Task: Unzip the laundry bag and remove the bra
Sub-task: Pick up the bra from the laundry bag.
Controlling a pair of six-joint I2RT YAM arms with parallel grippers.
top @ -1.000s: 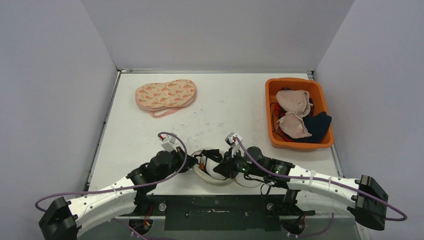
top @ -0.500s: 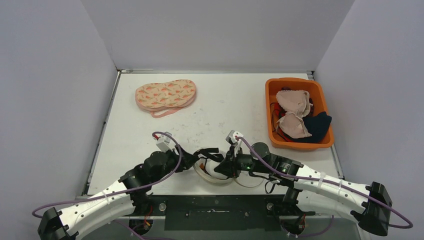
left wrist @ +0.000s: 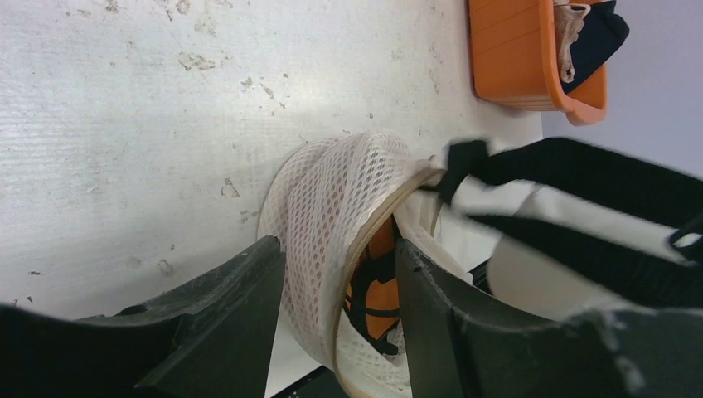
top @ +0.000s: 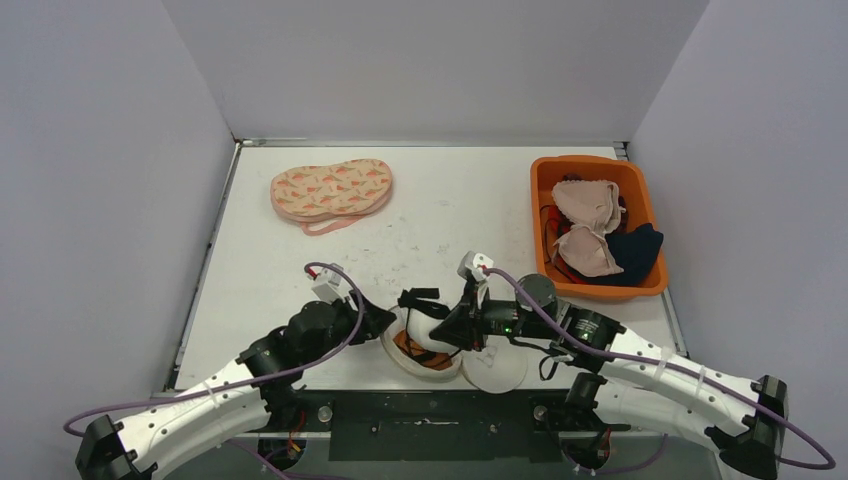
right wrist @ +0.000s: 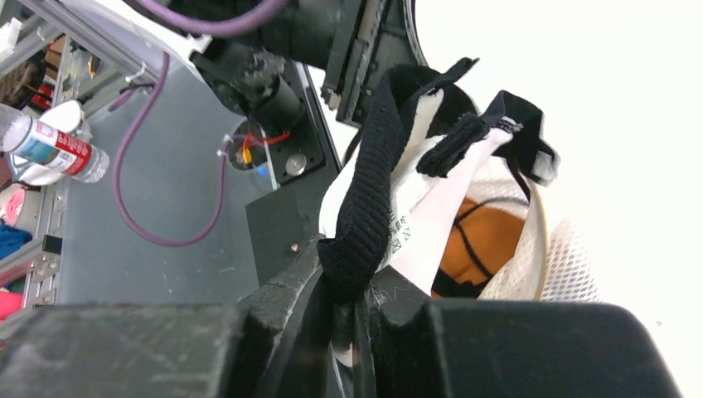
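The white mesh laundry bag [top: 425, 350] lies open at the table's near edge. My left gripper [top: 385, 325] is partly open around its mesh wall and rim [left wrist: 332, 249]; one finger [left wrist: 224, 323] is outside the bag and the other inside. My right gripper [top: 445, 325] is shut on the black band [right wrist: 369, 215] of the bra and holds it above the bag's mouth. The bra's black strap [top: 420, 298] sticks up, and its orange and black cup [left wrist: 377, 290] is still inside the bag. The cup also shows in the right wrist view [right wrist: 485, 240].
An orange bin [top: 545, 175] with several bras stands at the right. A peach patterned bag [top: 332, 190] lies at the far left. A flat white mesh flap [top: 497, 368] lies beside the bag by the table's near edge.
My right gripper has pulled the bra up, partly out of the bag. The bag's mouth has opened and shows the orange cup. The left gripper has partly opened.
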